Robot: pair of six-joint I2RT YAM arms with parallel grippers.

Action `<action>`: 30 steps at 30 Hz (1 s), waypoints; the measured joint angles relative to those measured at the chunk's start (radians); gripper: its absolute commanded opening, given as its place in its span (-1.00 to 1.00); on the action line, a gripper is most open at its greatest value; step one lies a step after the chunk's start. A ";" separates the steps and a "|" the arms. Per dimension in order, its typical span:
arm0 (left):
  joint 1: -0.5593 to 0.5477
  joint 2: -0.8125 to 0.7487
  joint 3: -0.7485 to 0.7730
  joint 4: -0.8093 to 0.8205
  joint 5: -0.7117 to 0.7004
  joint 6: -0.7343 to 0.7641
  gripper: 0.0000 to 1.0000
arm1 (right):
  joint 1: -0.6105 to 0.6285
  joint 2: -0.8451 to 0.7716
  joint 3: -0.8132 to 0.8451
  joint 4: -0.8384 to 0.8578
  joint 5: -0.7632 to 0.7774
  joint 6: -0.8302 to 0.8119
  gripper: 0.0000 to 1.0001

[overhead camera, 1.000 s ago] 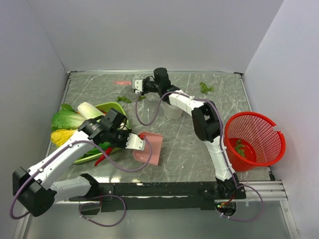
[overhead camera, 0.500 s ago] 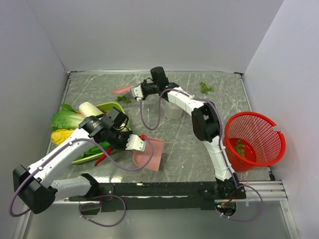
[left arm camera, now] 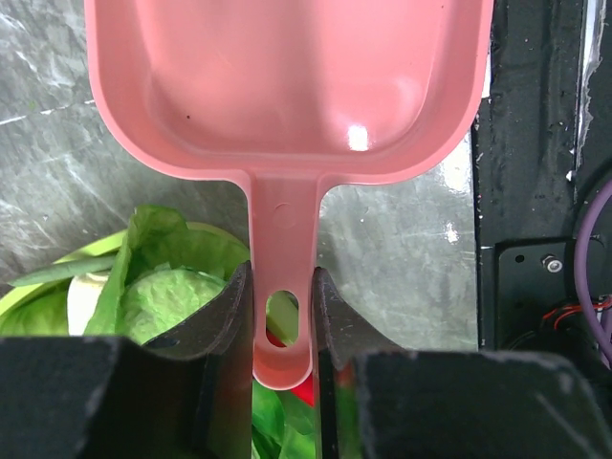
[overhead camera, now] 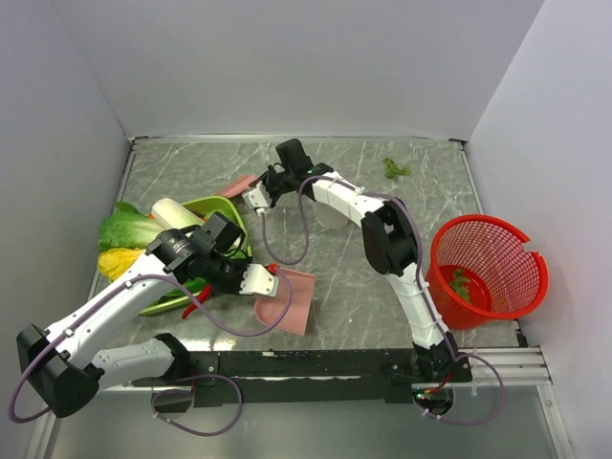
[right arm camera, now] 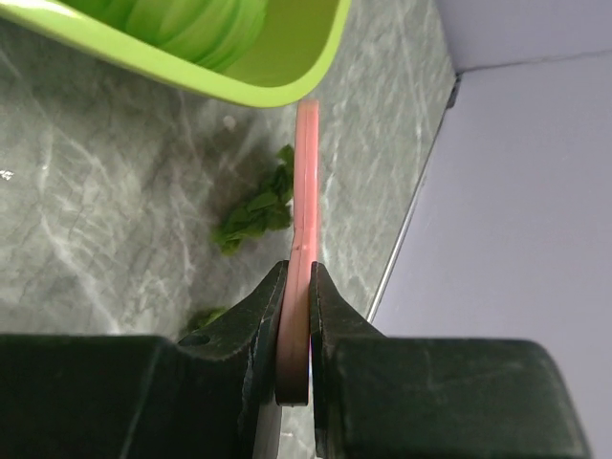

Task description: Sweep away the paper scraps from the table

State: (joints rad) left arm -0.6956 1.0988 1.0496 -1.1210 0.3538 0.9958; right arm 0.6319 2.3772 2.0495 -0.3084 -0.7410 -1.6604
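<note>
Left claw: your left gripper (left arm camera: 282,316) pinched the pink dustpan (left arm camera: 287,86) by its handle; the pan sat by the near edge of the table (overhead camera: 182,172), seemingly waiting to receive.
Right claw: your right gripper (right arm camera: 295,325) clamped a thin pink scraper (right arm camera: 306,191) edge-on, probably to push like a blade.
Scraps: the paper scraps (right arm camera: 256,212) lay just beside the scraper, toward the far edge; a second clump (overhead camera: 394,169) sat near the far right corner.
Risk: the green bowl (right arm camera: 239,57) crowded the scraper's path.
</note>
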 measured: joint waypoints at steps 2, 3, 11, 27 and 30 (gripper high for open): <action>0.000 -0.009 -0.009 0.005 -0.001 -0.005 -0.98 | 0.003 0.000 0.000 -0.018 0.032 -0.003 -1.00; 0.000 -0.012 -0.015 0.010 -0.002 -0.006 -0.98 | 0.005 0.000 0.000 -0.029 0.050 -0.004 -1.00; 0.000 -0.021 -0.069 0.093 -0.003 -0.014 -0.98 | 0.003 -0.040 -0.087 -0.108 0.142 -0.075 -1.00; 0.000 -0.185 -0.247 0.186 0.012 0.026 -0.98 | -0.052 -0.354 -0.142 -0.185 0.155 0.129 -1.00; 0.000 -0.180 -0.243 0.164 0.009 0.013 -0.98 | -0.051 -0.265 -0.105 -0.090 0.186 0.202 -1.00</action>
State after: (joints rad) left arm -0.6952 0.9184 0.8066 -0.9565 0.3630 1.0092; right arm 0.5808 2.1120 1.9446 -0.3988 -0.5549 -1.4582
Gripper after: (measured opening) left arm 0.244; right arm 0.169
